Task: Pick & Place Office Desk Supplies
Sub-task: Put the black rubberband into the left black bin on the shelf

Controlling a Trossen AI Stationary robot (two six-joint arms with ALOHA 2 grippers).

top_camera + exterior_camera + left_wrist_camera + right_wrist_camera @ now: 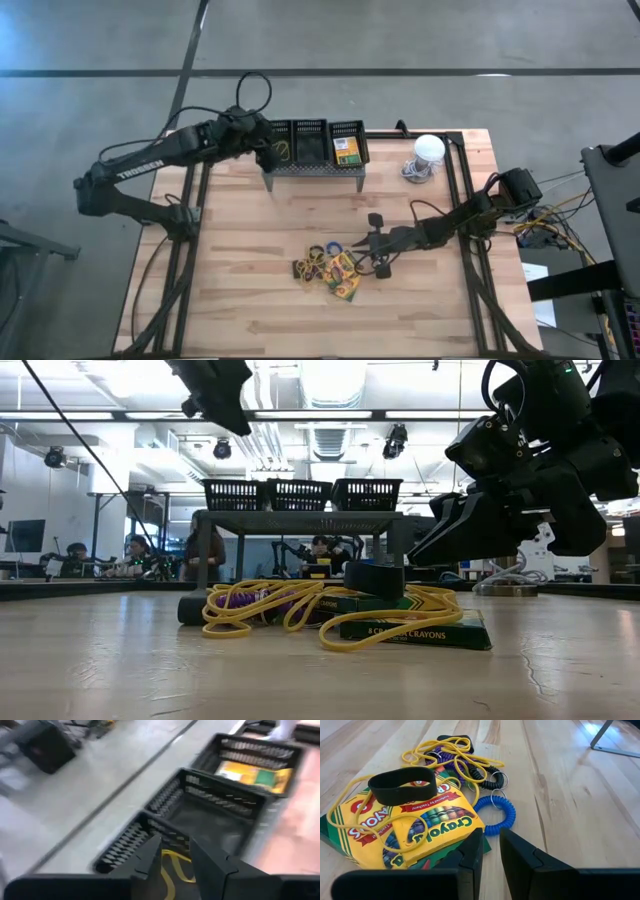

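Observation:
Several yellow-and-green crayon boxes (440, 817) lie flat in a pile on the table (328, 268), tangled with yellow rubber bands (455, 750), a blue coil loop (502, 815), a purple loop (442, 757) and a wide black band (402, 786). My right gripper (491, 842) hovers low at the pile's right side (358, 245), its fingers a narrow gap apart with nothing between them. My left gripper (175, 850) is open above the left basket (283, 143). A yellow band (172, 867) lies on that basket's floor. Another crayon box (347, 150) rests in the right basket.
Three black mesh baskets sit in a row on a grey perforated stand (315, 170) at the table's far edge; the middle basket (210, 820) shows nothing inside. A white dome with a cable (428, 150) stands at the far right. Bare wood lies near the front edge (300, 680).

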